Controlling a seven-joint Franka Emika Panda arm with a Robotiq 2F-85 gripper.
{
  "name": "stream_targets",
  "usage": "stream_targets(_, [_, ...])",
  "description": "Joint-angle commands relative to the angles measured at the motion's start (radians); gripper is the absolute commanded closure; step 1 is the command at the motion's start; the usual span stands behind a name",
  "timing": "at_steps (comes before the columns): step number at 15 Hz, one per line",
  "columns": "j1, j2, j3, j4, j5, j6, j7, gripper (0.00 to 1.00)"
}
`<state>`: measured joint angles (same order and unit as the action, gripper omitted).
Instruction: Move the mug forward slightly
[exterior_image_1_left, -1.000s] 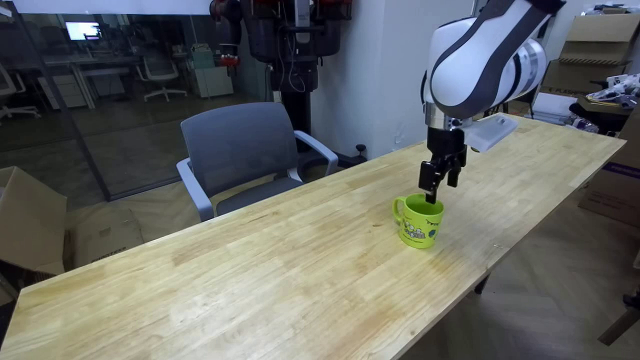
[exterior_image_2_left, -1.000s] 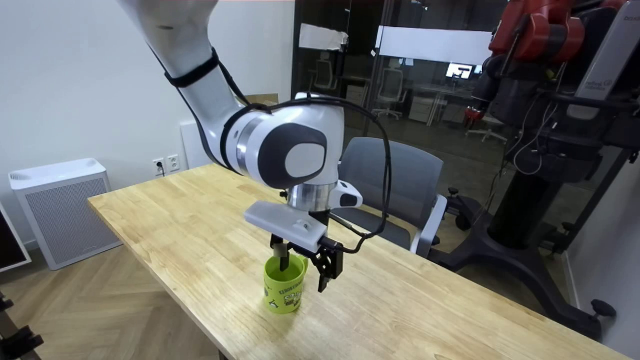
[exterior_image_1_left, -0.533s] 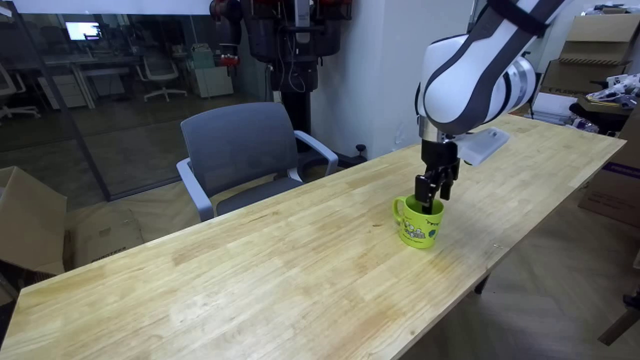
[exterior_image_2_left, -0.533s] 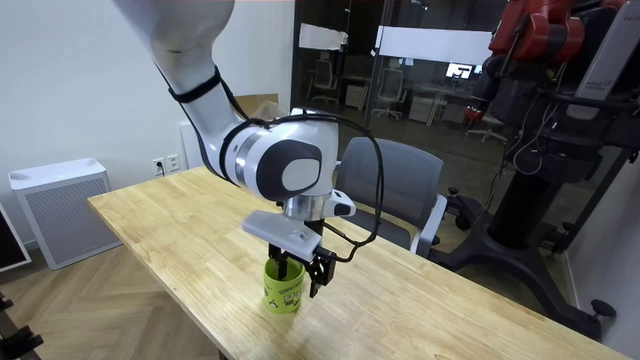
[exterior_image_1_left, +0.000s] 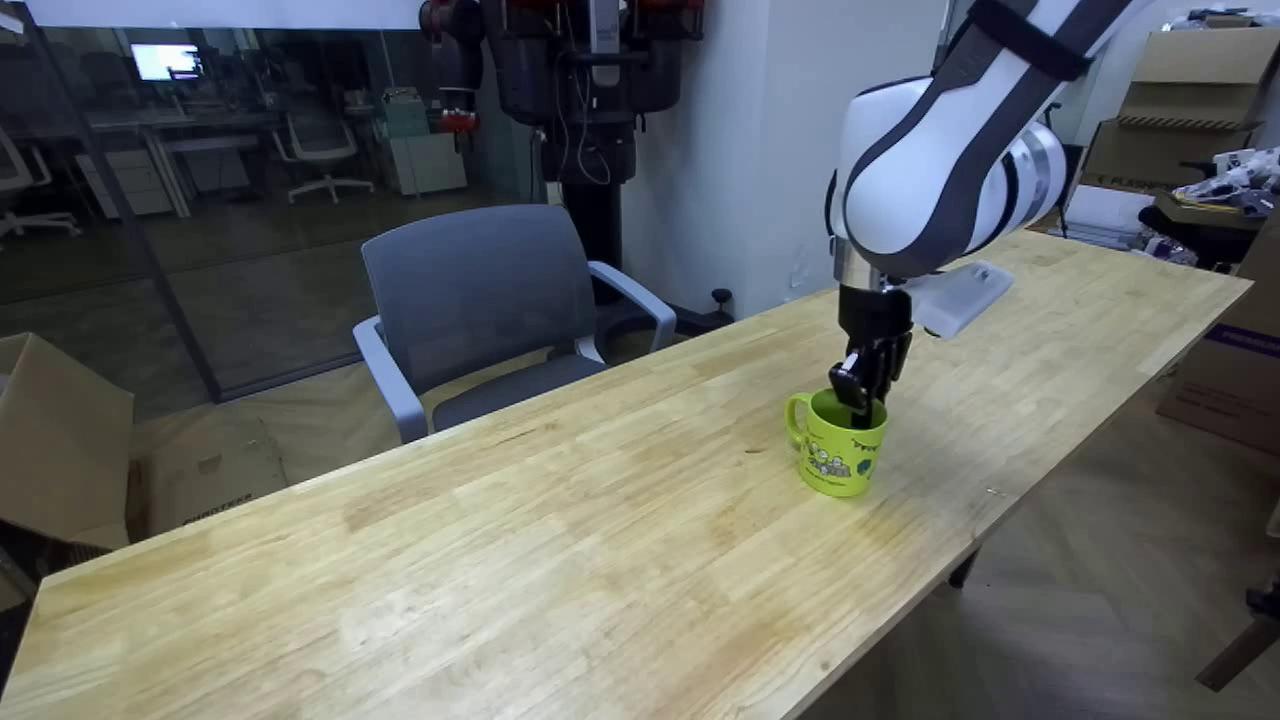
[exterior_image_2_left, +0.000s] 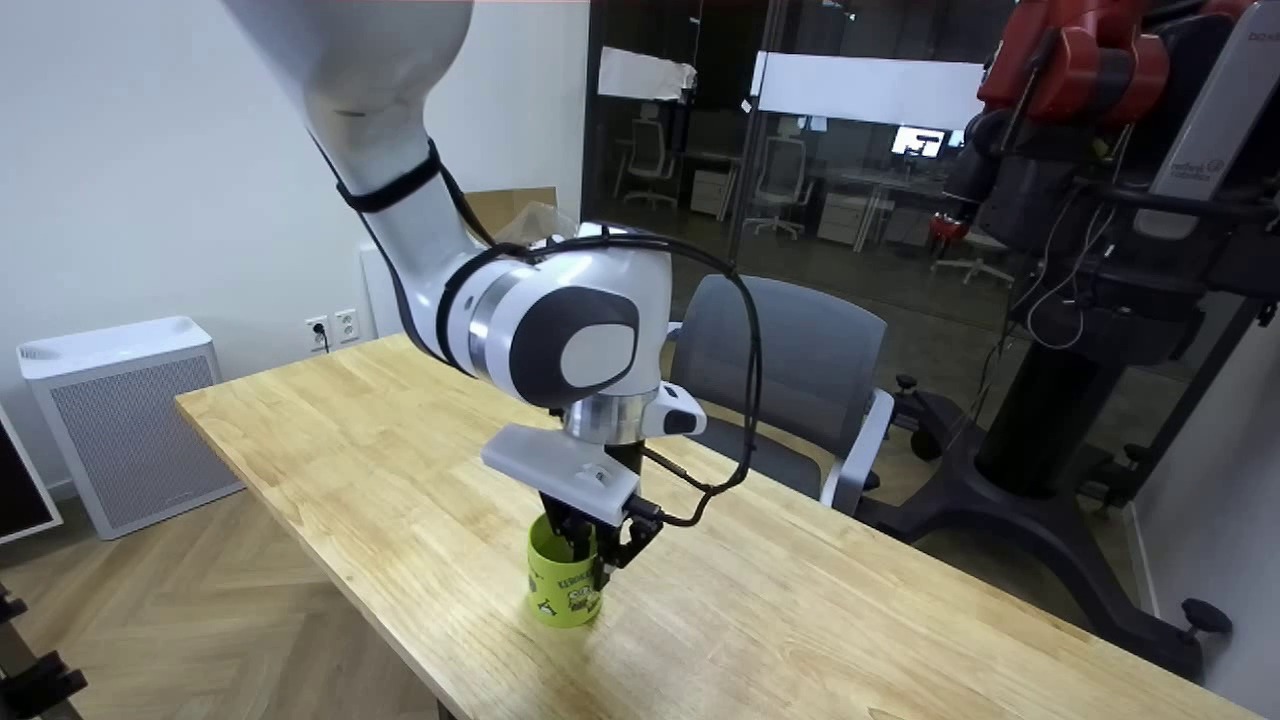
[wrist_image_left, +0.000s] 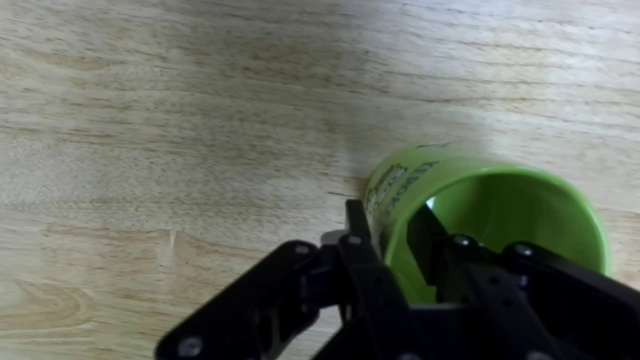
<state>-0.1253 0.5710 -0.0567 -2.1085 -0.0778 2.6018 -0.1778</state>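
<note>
The lime-green mug (exterior_image_1_left: 830, 457) stands upright on the wooden table, with its handle towards the chair side in an exterior view. Cartoon prints mark its side, also seen on the mug (exterior_image_2_left: 560, 592) elsewhere. My gripper (wrist_image_left: 389, 212) points down astride the mug's wall: one finger (wrist_image_left: 424, 242) is inside the cup, the other finger (wrist_image_left: 357, 217) outside. Its jaws are narrowed, but some green inner wall shows between the rim and the inner finger, so I see no firm grip. The inner fingertip's lower end is hidden by the mug in both exterior views.
The wooden table (exterior_image_1_left: 480, 570) runs long, and the mug is near one long edge. A grey chair (exterior_image_1_left: 490, 300) stands against the opposite edge. Beyond it is a dark and red robot (exterior_image_2_left: 1080, 250). A white air purifier (exterior_image_2_left: 130, 420) stands on the floor past the table's end.
My gripper has come down so that one finger is inside the mug, and its jaws have drawn much closer together around the wall. The mug has not visibly moved.
</note>
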Motion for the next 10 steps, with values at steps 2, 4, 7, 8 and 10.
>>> stream_targets(2, [-0.002, 0.000, 0.002, 0.003, -0.003, -0.002, -0.002, 0.84])
stream_targets(4, [-0.002, 0.000, 0.004, 0.004, -0.003, -0.005, -0.006, 0.90])
stream_targets(7, [-0.002, 0.000, 0.004, 0.004, -0.003, -0.005, -0.008, 0.90])
stream_targets(8, [-0.002, 0.000, 0.004, 0.004, -0.003, -0.005, -0.009, 0.90])
stream_targets(10, [-0.006, 0.005, 0.009, 0.018, 0.025, -0.001, 0.020, 0.98])
